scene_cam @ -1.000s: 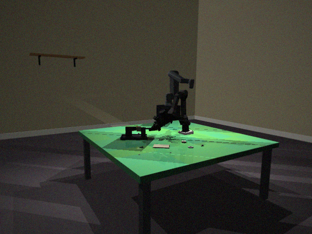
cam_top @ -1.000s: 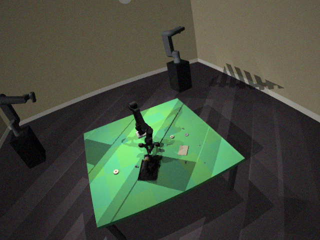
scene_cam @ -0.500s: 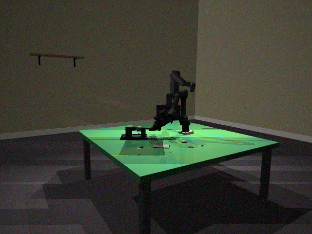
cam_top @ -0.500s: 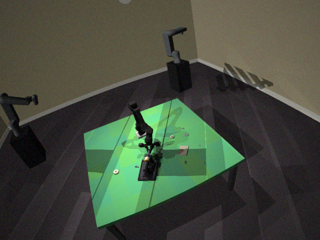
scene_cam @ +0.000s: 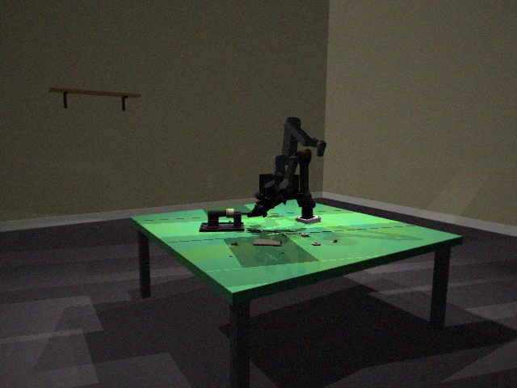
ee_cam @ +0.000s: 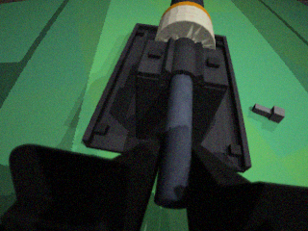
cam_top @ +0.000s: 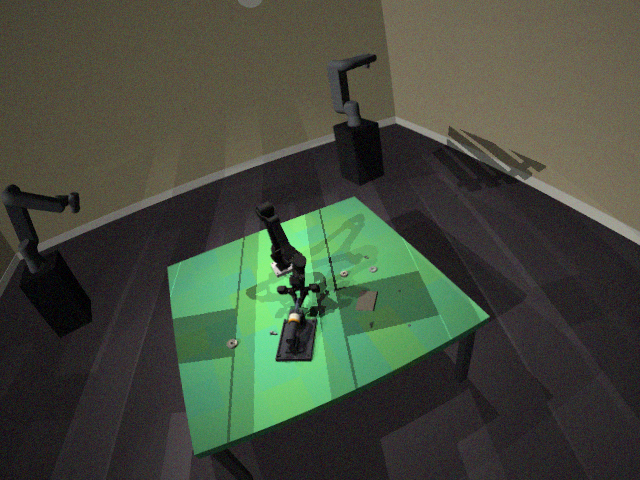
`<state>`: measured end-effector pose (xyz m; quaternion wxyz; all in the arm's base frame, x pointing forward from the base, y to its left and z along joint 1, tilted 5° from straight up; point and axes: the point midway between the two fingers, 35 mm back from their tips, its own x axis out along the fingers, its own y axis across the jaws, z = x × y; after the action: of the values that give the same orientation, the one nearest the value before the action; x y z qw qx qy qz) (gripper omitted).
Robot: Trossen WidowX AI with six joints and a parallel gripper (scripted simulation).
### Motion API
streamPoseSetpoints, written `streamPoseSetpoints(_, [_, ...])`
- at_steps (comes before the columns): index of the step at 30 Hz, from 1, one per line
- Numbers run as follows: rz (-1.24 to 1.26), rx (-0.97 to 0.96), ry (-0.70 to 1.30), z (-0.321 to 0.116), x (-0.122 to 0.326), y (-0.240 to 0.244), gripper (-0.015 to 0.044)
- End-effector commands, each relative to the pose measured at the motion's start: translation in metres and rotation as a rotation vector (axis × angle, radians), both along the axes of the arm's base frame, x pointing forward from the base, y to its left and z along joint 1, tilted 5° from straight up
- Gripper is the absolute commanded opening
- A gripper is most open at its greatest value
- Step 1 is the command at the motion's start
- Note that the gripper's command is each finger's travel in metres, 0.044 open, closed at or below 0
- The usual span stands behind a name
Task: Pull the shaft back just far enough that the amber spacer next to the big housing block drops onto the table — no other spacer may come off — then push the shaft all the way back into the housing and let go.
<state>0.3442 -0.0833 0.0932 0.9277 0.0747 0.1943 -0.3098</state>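
The blue-grey shaft [ee_cam: 180, 103] runs through the dark near support [ee_cam: 184, 57] [scene_cam: 237, 219]. My gripper [ee_cam: 173, 142] [cam_top: 297, 307] [scene_cam: 250, 215] is shut on the shaft's free end, which shows between the dark fingers. The amber spacer [ee_cam: 189, 5] [scene_cam: 227, 213] is a thin ring up at shaft height, on the side of the big dark housing block [scene_cam: 212, 218] [cam_top: 292, 333]. Pale spacers [ee_cam: 185, 23] [scene_cam: 231, 213] sit between it and the support. The shaft inside the rings and its far end are hidden. The dark base plate [ee_cam: 239, 113] [cam_top: 310, 343] carries block and support.
A small grey part [ee_cam: 276, 114] [cam_top: 272, 333] lies beside the base plate. A flat brown piece [cam_top: 367, 300] [scene_cam: 266, 242] lies on the table. Loose rings [cam_top: 232, 343] [cam_top: 344, 273] [cam_top: 373, 269] and small bits lie around. Two other arms stand on pedestals [cam_top: 359, 152] [cam_top: 55, 297] beyond the table.
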Motion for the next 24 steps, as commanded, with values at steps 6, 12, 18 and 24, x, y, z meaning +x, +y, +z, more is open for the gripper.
streamPoseSetpoints(6, [-0.004,0.001,-0.001,-0.0003,-0.0015,0.0006,0.0])
streamPoseSetpoints(12, [-0.004,0.001,-0.001,-0.0004,-0.002,0.001,0.0])
streamPoseSetpoints(18, [-0.004,0.001,-0.001,-0.0005,-0.0026,0.0015,0.0])
streamPoseSetpoints(24, [-0.004,0.001,-0.001,-0.0005,-0.0031,0.0019,0.0])
